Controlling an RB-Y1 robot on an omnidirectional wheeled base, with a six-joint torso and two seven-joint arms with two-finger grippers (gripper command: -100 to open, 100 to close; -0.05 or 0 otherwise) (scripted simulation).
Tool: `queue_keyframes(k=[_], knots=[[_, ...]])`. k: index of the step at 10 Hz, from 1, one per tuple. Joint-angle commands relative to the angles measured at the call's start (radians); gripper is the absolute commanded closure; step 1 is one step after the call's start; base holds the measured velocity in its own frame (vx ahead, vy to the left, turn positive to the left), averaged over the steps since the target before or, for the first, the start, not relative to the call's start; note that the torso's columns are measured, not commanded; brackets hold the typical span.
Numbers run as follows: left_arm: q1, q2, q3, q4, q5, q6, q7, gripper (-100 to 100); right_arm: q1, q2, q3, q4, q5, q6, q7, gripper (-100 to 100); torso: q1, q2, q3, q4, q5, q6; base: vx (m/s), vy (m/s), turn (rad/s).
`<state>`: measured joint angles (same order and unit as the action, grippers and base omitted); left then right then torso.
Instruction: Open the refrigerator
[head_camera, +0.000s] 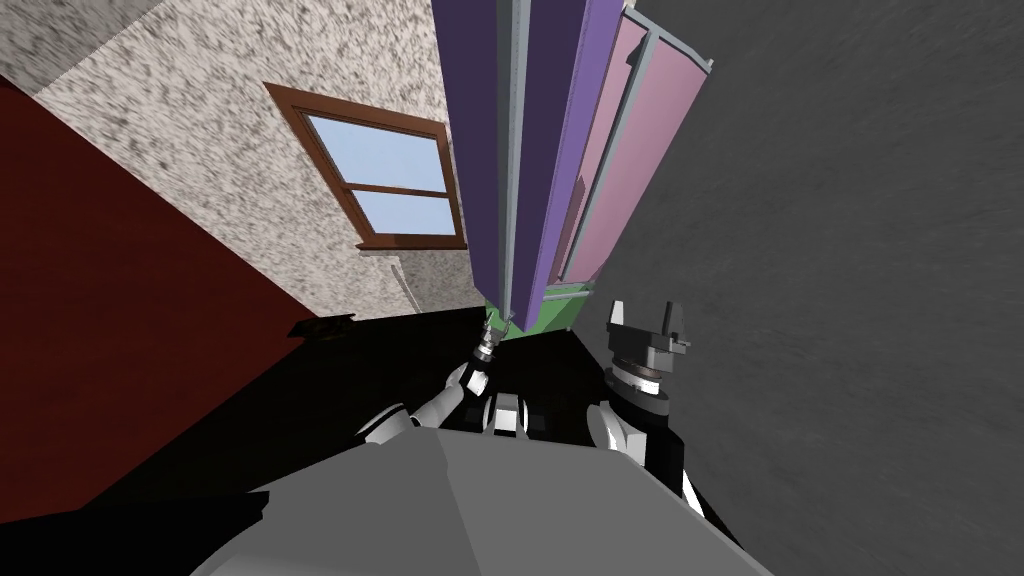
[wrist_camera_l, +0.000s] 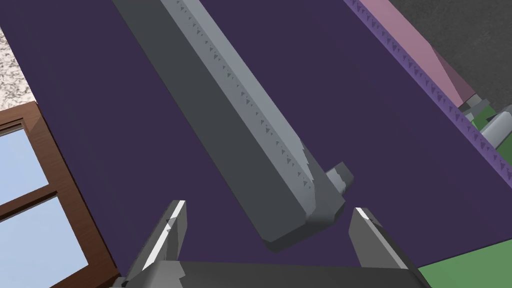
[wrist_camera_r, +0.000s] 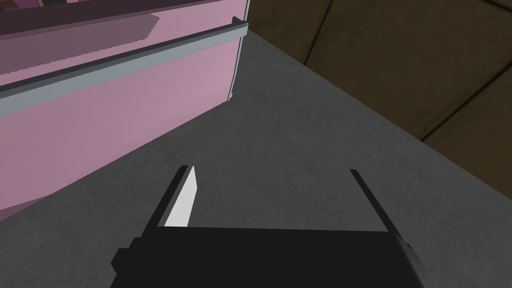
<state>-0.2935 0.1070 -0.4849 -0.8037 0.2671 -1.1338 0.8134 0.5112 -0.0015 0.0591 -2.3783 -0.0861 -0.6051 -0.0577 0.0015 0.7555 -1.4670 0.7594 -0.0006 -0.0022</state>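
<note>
Grey handle end between wide left pincer blades, far end cut off; right pincer wide.

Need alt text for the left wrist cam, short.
The left gripper, fingers open, straddles the end of a long grey handle on a dark purple door, not yet clamped on it. A brown-framed window shows past one edge of the door, a pink panel past the other.

I see a brown wooden-framed window with blue panes at ten o'clock, in a speckled beige wall; plain dark grey wall at three.
</note>
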Motion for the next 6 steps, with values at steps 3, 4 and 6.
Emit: queue_keyframes(k=[3,4,6], knots=[[-0.01,0.005,0.008,-0.038,0.004,-0.013,0.004,-100,0.0,0.0,0.0,0.0,0.0,0.0,0.0,0,0.001,-0.001,-0.001,0.0,0.0,0.0,0.002,-0.001,-0.001],[-0.01,0.005,0.008,-0.044,0.004,-0.013,0.004,-100,0.0,0.0,0.0,0.0,0.0,0.0,0.0,0,0.001,0.0,0.0,0.0,0.0,0.0,0.0,0.0,0.0],[-0.028,-0.001,0.018,-0.047,0.006,0.01,-0.002,-100,0.0,0.0,0.0,0.0,0.0,0.0,0.0,0,0.002,0.002,0.001,0.002,0.0,0.0,-0.043,0.026,-0.036]])
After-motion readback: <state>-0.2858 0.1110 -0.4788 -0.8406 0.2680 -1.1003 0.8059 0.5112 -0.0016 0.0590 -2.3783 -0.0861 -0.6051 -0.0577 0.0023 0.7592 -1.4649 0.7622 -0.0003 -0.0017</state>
